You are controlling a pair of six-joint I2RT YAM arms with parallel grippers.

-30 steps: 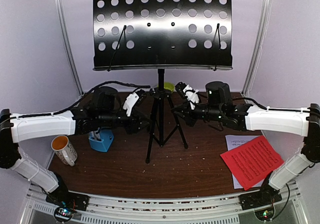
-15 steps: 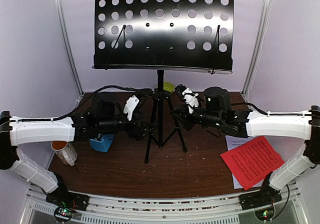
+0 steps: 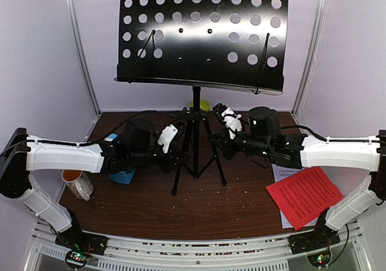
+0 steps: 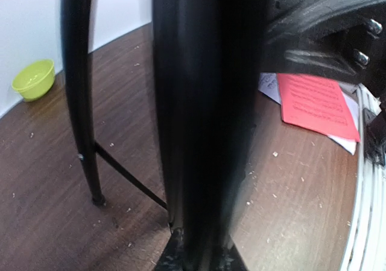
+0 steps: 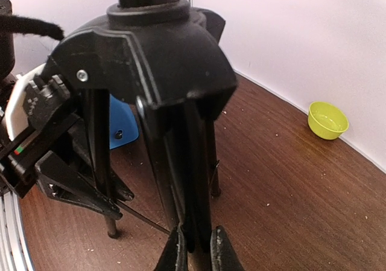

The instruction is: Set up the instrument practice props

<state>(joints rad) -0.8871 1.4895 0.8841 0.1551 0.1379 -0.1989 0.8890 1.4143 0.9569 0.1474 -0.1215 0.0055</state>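
Note:
The black perforated music stand stands mid-table on its tripod, with its desk tilted. My left gripper is closing on the stand's left leg, which fills the space between the fingers in the left wrist view. From the other side my right gripper is shut on a right leg just below the tripod hub. The red music sheet lies on the white one at the front right. The blue metronome sits partly hidden behind my left arm.
A white mug with a yellow inside stands at the front left. A lime-green bowl sits at the back wall behind the stand's pole. Booth walls close in the table on the left, right and back.
The stand's desk has shifted right, tilting. My left gripper moved right and down along the left leg, and is closing on it. The right gripper kept its grip.

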